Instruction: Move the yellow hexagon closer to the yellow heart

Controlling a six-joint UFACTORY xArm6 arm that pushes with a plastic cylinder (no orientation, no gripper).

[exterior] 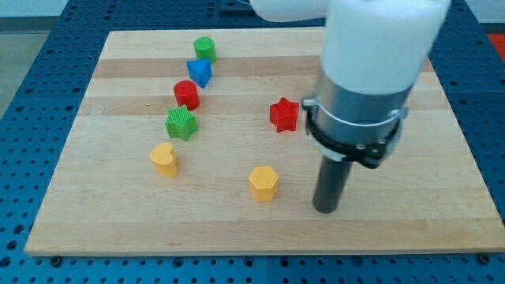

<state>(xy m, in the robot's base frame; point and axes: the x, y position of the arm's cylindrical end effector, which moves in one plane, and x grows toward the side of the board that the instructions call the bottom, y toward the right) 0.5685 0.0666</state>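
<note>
pale wood makes up the desk (442,213), a board lying on a blue perforated surface (24,47). the arm carries no pincer, so there is nothing spread or pressed together to report; it ends in a dark rod whose lower end, my tip (327,210), rests on the board toward the view's bottom right, under a broad white and grey arm body (371,71).

the yellow hexagon (263,183) sits just to the view's left of my tip, near it, with a gap of bare wood between them. the yellow heart (164,158) lies farther to the view's left, beyond the hexagon and slightly higher in the view, well apart from it.

the red star (284,114) stands above and a little to the left of my tip, near the arm's grey collar. far off to the upper left of my tip, four blocks run in a loose line: a green star (181,123) lowest, then a red cylinder (186,95), a blue block (200,72) of triangular look, and a green cylinder (205,49) at the top.
</note>
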